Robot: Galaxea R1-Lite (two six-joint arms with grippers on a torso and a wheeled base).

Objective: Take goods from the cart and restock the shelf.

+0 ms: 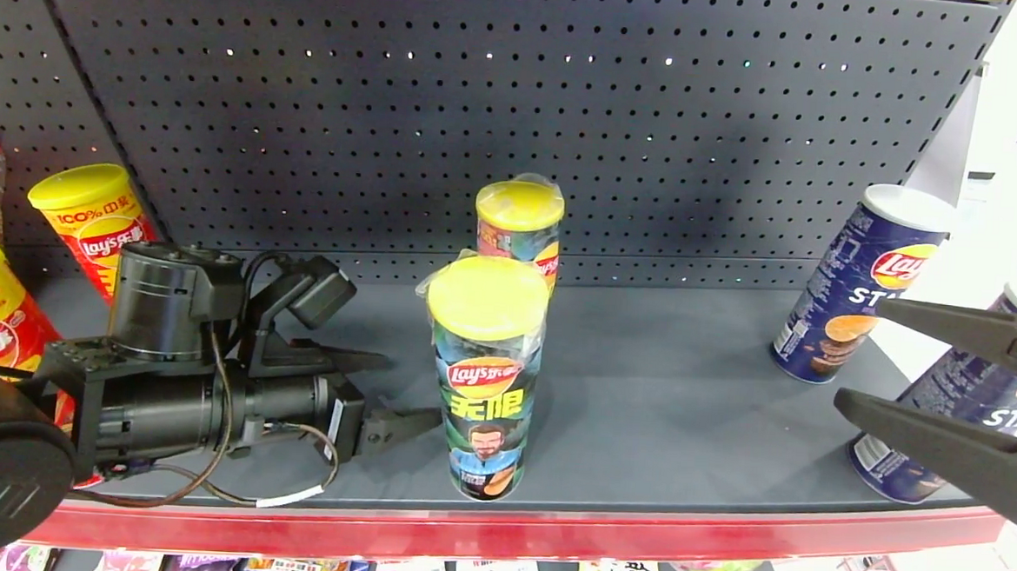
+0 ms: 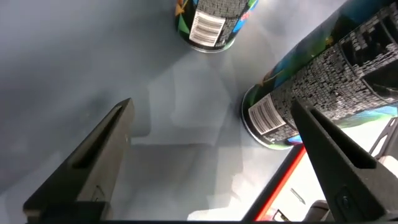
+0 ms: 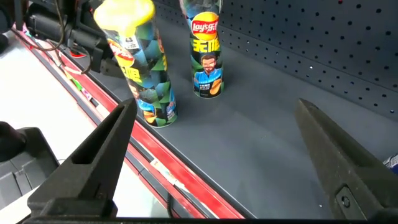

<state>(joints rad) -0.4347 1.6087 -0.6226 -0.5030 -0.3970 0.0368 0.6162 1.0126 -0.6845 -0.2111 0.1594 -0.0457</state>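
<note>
a: how far along is the restocking?

b: partway, i'd judge. two green chip cans stand upright on the shelf. the front can is near the red front lip. the rear can is behind it, close to the pegboard back. the two are near each other but apart.

a: and the arms?

b: the left end effector lies low over the shelf, just beside the front can. its fingers are spread wide and hold nothing. in the left wrist view the can sits right by one finger, and i can't tell whether they touch. the right end effector hangs at the shelf's right end, also spread wide and empty, in front of the near blue can.

a: so what's left?

b: the front can stands free of any grip, so that item looks done to me. a broad bare stretch of shelf lies between the green cans and the far blue can, so more goods would fit there. i can't judge how many are left to bring.

a: containers?

b: every can i can see is closed, so the contents are hidden. the green ones have yellow lids under clear film. the far blue can has a white lid. the yellow cans at the left end carry yellow lids too.
</note>
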